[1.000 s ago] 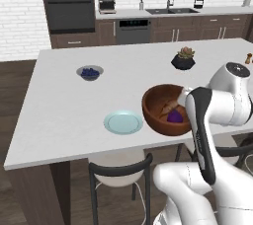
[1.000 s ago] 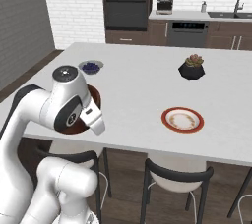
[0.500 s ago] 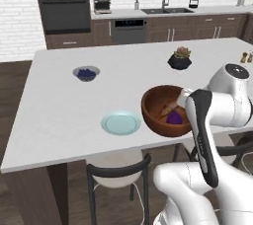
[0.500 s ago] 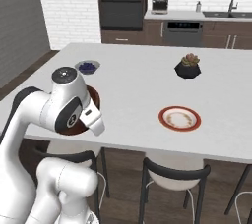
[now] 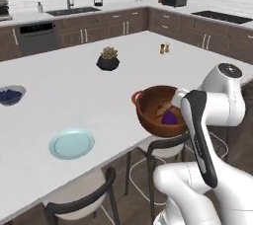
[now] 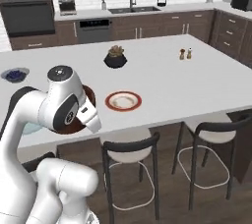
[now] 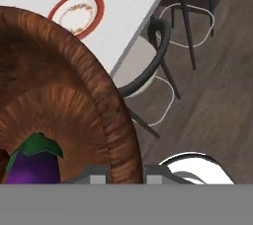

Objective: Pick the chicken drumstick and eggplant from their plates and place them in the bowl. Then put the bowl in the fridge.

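Eggplant [image 7: 30, 167] inside gripped bowl [image 7: 64, 95]

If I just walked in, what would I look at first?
Probably the big brown wooden bowl, hanging past the near edge of the white counter with the gripper shut on its rim. Inside it lies a shiny purple eggplant. Two plates sit bare on the counter: a teal plate near the front edge and an orange-rimmed plate beside the bowl.
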